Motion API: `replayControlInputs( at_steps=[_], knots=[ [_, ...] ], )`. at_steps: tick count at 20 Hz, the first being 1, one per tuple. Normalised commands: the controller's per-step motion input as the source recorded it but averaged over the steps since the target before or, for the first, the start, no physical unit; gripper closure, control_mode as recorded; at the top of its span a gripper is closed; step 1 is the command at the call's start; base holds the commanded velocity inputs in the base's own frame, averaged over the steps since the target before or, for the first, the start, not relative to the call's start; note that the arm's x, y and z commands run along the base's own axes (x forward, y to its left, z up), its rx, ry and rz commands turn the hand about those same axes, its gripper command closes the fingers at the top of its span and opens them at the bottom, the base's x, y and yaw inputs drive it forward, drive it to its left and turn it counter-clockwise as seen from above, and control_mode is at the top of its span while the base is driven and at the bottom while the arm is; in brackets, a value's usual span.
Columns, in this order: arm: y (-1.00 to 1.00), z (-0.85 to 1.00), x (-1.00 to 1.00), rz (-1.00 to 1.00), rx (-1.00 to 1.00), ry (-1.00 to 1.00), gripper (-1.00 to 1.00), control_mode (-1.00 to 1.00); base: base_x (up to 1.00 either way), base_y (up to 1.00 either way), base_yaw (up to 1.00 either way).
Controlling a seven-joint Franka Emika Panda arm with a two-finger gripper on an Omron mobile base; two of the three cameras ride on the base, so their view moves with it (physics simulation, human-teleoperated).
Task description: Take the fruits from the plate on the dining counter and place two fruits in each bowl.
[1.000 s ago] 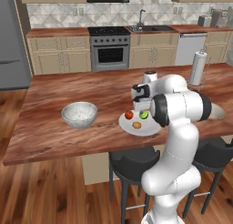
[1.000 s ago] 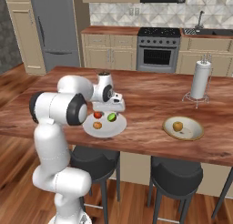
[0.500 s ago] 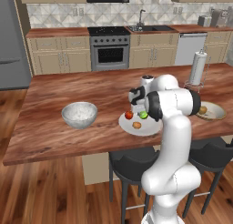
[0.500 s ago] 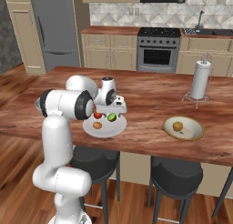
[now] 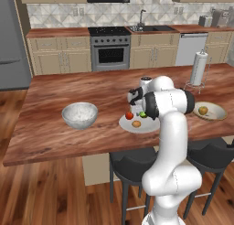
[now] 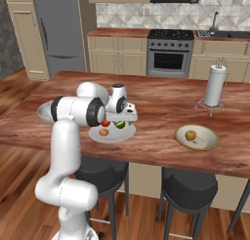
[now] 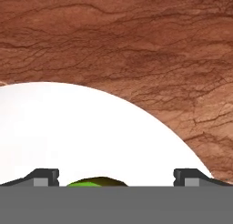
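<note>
Gripper (image 7: 116,175) jaws spread wide above the plate (image 7: 68,127), green fruit (image 7: 96,182) between them: drop straight down, centre it, then close gently.

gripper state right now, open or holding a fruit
Gripper: open, holding nothing, poised over the green fruit on the plate.

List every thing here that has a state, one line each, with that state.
claw: open, empty, above the plate.
plate: on the dining counter, holding three fruits.
red fruit: on the plate.
green fruit: on the plate, between the claw's tips.
orange fruit: on the plate.
yellow-green fruit: in the beige bowl.
grey bowl: upright, no fruit visible inside.
</note>
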Motion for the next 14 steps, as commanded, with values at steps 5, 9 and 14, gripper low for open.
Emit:
replayControlInputs(
  at_steps=[5, 9, 14],
  knots=[
    [0.0, -0.28, -0.02, 0.0, 0.0, 0.0, -1.0, -1.0, 0.0, 0.0, 0.0],
    [0.0, -0.01, -0.28, -0.02, 0.0, -0.03, -1.0, -1.0, 0.0, 0.0, 0.0],
    [0.0, 0.0, -0.54, -0.02, 0.0, -0.05, -1.0, -1.0, 0.0, 0.0, 0.0]
  ],
)
